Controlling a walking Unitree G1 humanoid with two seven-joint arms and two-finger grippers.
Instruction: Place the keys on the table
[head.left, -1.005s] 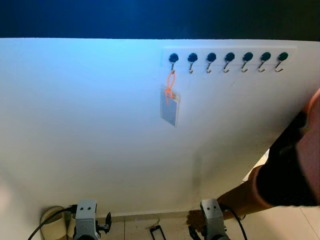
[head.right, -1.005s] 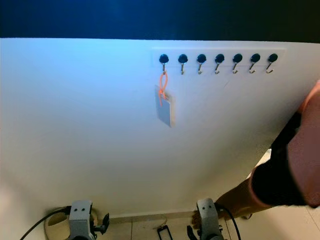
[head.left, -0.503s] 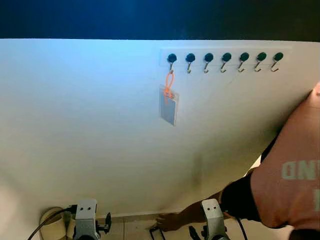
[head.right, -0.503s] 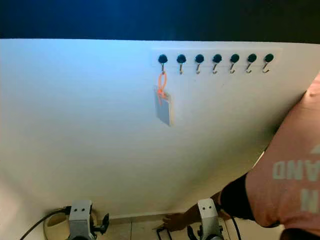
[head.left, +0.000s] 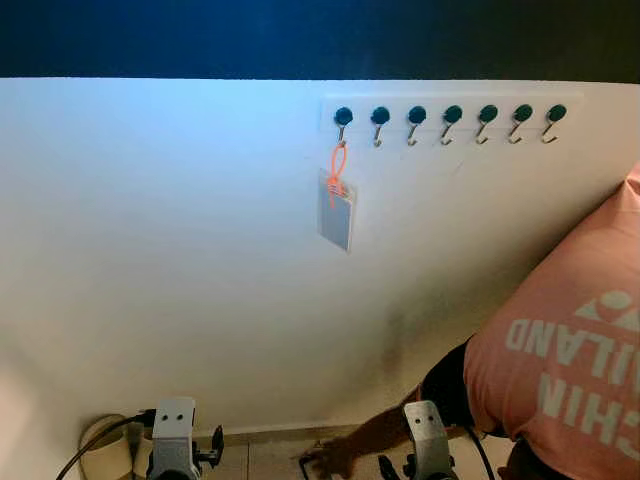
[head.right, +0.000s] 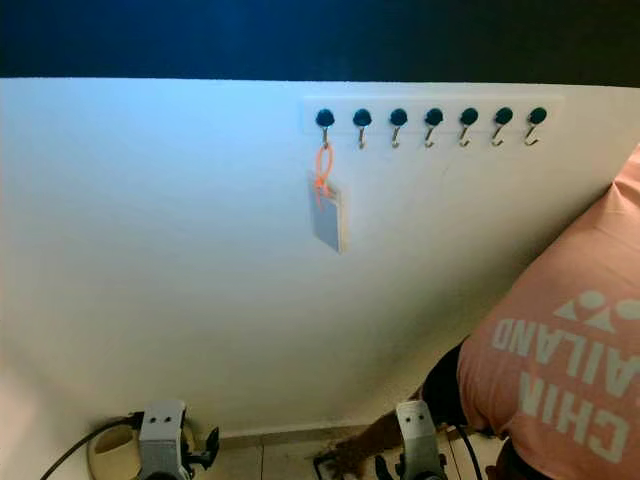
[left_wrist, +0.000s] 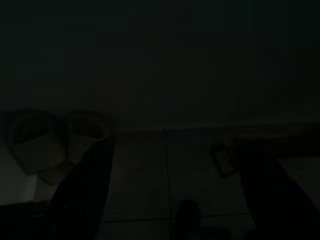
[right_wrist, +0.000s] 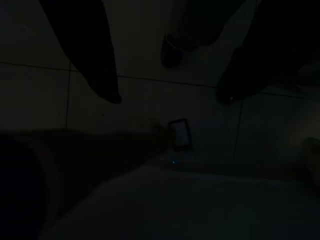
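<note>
High on the far wall (head.left: 180, 250), a smooth white surface, a pale rail (head.left: 452, 110) is mounted with seven round dark knobs, each carrying a small curved metal hook. From the leftmost hook (head.left: 343, 122) an orange loop (head.left: 339, 170) is hung, and from it a flat, rectangular, translucent card holder (head.left: 337, 215) that rests tilted against the wall.

At the near right, a person in a salmon shirt (head.left: 570, 370) with white lettering is seen bent low, one hand (head.left: 335, 458) reaching down to the tiled floor (head.right: 270, 460) at the foot of the wall. Just beside that hand a small dark rectangular frame (right_wrist: 180, 134) is seen lying flat on the tiles; whether this is the keys cannot be told.

Near the left, by the wall, two pale round rolls (left_wrist: 35, 142) are set on the floor, with a black cable (head.left: 95, 445) running past them.

Both silver arms are hung low. The left gripper (left_wrist: 170, 190) is seen with its two long black fingers spread wide and nothing between them. The right gripper (right_wrist: 170, 97) is likewise parted and empty, held above the floor near the person's forearm.
</note>
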